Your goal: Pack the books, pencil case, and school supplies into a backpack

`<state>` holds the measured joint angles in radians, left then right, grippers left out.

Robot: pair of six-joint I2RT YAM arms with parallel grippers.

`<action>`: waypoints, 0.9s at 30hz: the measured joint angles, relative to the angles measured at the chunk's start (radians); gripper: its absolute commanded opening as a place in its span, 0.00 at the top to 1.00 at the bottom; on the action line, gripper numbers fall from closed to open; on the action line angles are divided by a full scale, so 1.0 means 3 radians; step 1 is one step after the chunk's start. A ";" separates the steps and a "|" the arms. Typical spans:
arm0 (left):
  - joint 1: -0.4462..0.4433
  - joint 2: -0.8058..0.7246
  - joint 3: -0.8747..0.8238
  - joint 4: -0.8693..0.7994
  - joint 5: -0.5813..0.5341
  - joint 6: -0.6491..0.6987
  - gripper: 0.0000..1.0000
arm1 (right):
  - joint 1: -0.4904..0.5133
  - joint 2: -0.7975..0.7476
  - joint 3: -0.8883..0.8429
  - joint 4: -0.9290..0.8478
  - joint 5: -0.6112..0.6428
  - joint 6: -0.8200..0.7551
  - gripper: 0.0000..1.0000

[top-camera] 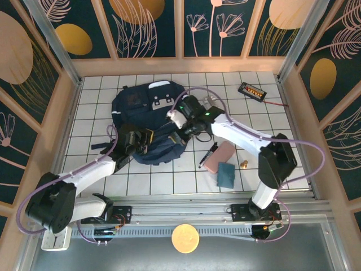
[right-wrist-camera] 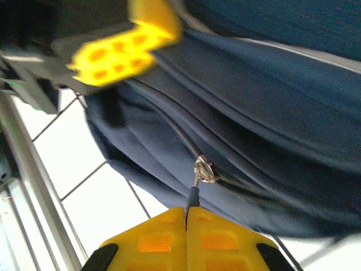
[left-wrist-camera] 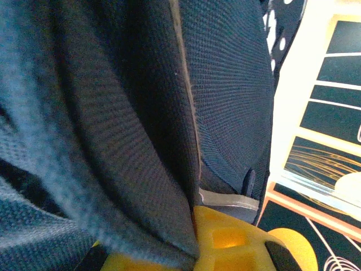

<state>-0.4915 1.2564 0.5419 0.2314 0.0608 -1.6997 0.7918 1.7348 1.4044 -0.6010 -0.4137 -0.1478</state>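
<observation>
The dark navy backpack (top-camera: 148,116) lies on the tiled table, left of centre. My left gripper (top-camera: 142,139) is at its near edge, and its yellow fingers (left-wrist-camera: 228,243) are shut on a fold of the backpack's fabric (left-wrist-camera: 141,169). My right gripper (right-wrist-camera: 186,217) is shut on the zipper pull (right-wrist-camera: 192,197) just below the silver slider (right-wrist-camera: 204,169); it sits at the bag's near right edge (top-camera: 180,134). The pink pencil case (top-camera: 220,156), the black pen (top-camera: 207,155) and the teal item (top-camera: 227,175) lie to the right of the bag. The books are out of view.
A black tray with orange pieces (top-camera: 251,91) sits at the back right. A small brass-coloured object (top-camera: 245,164) lies right of the pencil case. Wooden walls fence the table. The left gripper's yellow finger (right-wrist-camera: 121,51) is close above the zipper.
</observation>
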 measured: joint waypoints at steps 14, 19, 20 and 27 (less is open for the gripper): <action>-0.0045 -0.0205 0.0047 -0.0038 0.0137 0.0094 0.02 | -0.0011 0.0011 -0.0711 0.0945 -0.0287 0.0716 1.00; 0.0193 -0.0671 0.0340 -0.0683 0.0310 0.0631 0.01 | -0.0145 -0.0168 -0.0935 0.1057 -0.0322 0.0824 1.00; 0.0280 -0.0674 0.0501 -0.0875 0.0350 0.0828 0.01 | -0.0165 -0.0195 -0.0963 0.1078 -0.0337 0.0844 1.00; 0.0191 0.0415 0.2356 -0.2351 0.0193 0.3056 0.01 | -0.0215 -0.0285 -0.1047 0.1160 -0.0380 0.0888 1.00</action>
<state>-0.4343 1.3808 1.2488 -0.4740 0.1188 -0.7830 0.7273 1.6493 1.0904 -0.2531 -0.5278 0.1184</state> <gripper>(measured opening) 0.988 0.052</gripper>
